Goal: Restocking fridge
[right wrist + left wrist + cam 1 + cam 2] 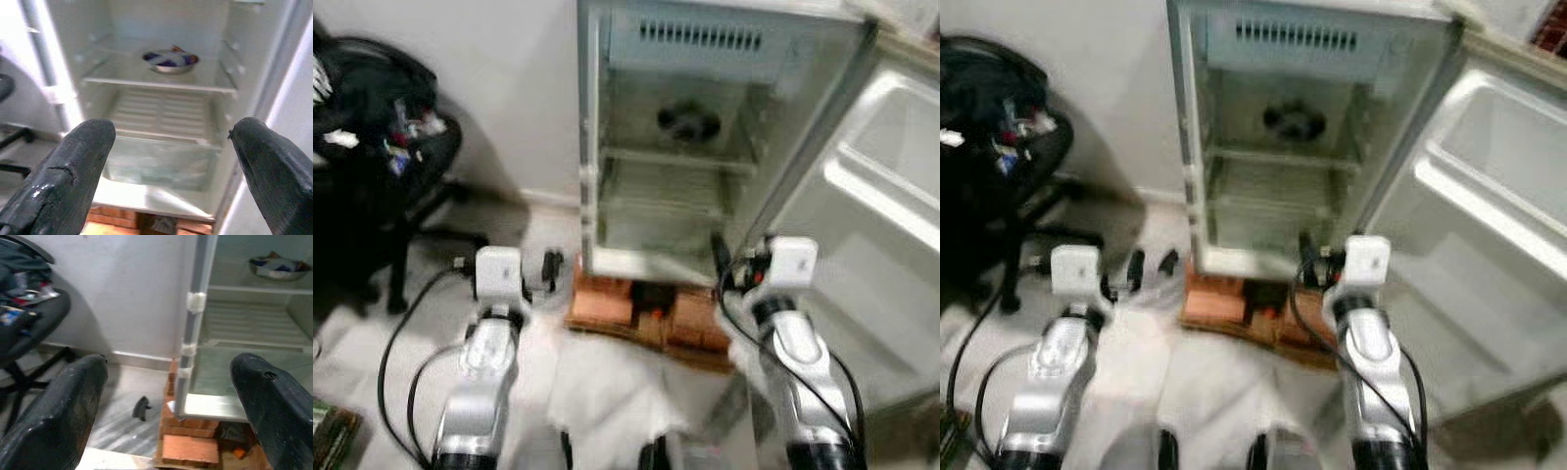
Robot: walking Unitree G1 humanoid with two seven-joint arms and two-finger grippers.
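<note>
A small fridge [597,147] stands open on bricks [607,305], its door [891,196] swung out to the right. A metal bowl [170,59] with dark contents sits on the upper shelf; the lower shelf and the clear drawer [156,164] look bare. My left gripper [168,374] is open and empty, held low in front of the fridge's left edge. Just before the fridge's lower right corner, my right gripper [173,132] is also open, holding nothing, and faces the shelves.
A black office chair [372,147] piled with items stands at the left by the white wall. The floor in front of me is white marble with grey streaks. A small dark object [141,408] lies on the floor near the bricks.
</note>
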